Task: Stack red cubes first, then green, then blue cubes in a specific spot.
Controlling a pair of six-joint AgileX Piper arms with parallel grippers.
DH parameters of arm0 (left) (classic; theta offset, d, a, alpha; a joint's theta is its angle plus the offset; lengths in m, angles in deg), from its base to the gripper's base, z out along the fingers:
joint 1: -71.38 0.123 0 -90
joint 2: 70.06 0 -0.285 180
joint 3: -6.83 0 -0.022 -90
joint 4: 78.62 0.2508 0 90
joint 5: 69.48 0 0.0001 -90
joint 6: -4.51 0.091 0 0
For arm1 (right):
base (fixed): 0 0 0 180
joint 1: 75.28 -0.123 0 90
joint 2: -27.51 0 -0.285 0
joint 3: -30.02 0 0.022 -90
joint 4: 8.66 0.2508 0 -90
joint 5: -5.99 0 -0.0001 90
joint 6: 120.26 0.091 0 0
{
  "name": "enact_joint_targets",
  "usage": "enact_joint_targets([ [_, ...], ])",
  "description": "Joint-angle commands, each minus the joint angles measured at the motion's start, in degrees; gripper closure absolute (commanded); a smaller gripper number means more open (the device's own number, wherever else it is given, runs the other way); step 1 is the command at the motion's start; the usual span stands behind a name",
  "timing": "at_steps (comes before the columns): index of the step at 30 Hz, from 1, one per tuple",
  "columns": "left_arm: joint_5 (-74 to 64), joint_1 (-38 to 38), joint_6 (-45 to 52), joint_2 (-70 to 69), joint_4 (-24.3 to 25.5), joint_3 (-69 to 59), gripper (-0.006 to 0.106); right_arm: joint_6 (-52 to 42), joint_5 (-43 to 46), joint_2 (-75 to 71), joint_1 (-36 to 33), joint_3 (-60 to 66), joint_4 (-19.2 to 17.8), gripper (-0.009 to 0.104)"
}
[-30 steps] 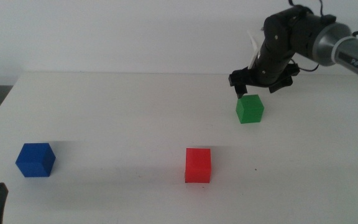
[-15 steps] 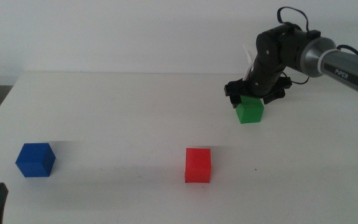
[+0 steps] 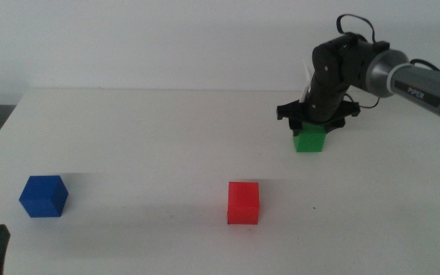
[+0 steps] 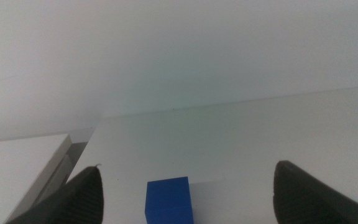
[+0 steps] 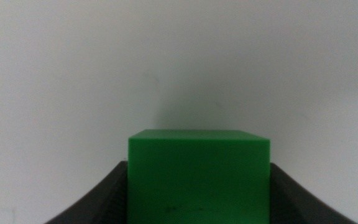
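The right hand (image 3: 312, 122) sits low over the small matte green cube (image 3: 310, 139) on the white desk (image 3: 151, 145), jaws straddling it (seemingly touching its sides), while the left hand (image 4: 185, 193) waits spread near the small blue cube (image 4: 169, 200).

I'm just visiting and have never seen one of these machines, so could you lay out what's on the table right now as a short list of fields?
surface: white table
red cube: alone near the front centre, nothing on it
green cube: far right, on the table between the jaws of the right end effector
blue cube: front left, untouched
right end effector: lowered over the green cube, jaws either side of it; they are gripping it
left end effector: waiting at the front left corner, jaws wide apart, facing the blue cube
stack: not yet begun
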Motion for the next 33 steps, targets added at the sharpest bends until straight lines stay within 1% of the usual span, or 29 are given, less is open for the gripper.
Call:
enact_joint_targets([
  [1,0.7,0.1,-0.2,-0.2,-0.4,0.0,0.007,3.1,-2.8,-4.5,-1.2,-0.4,-3.1,0.091],
  [4,0.7,0.1,-0.2,-0.2,-0.4,0.0,0.007,7.0,-7.4,-11.1,-4.4,-0.4,-6.0,0.087],
  [9,0.7,0.1,-0.2,-0.2,-0.4,0.0,0.007,14.3,-15.2,-17.1,-14.0,-0.3,-10.5,0.086],
  [11,0.7,0.1,-0.2,-0.2,-0.4,0.0,0.007,18.0,-16.1,-17.6,-17.5,-0.3,-11.5,0.086],
  [15,0.7,0.1,-0.2,-0.2,-0.4,0.0,0.007,23.7,-16.1,-17.6,-24.0,0.0,-11.6,0.086],
  [18,0.7,0.1,-0.2,-0.2,-0.4,0.0,0.007,28.9,-16.1,-17.9,-27.3,2.3,-12.2,0.086],
  [21,0.7,0.1,-0.2,-0.2,-0.4,0.0,0.007,32.4,-16.1,-18.1,-29.2,5.6,-12.6,0.086],
  [26,0.7,0.1,-0.2,-0.2,-0.4,0.0,0.007,36.2,-14.5,-18.1,-29.6,9.2,-13.0,0.086],
  [33,0.7,0.1,-0.2,-0.2,-0.4,0.0,0.007,36.8,-10.9,-18.1,-29.6,13.5,-12.8,0.086],
])
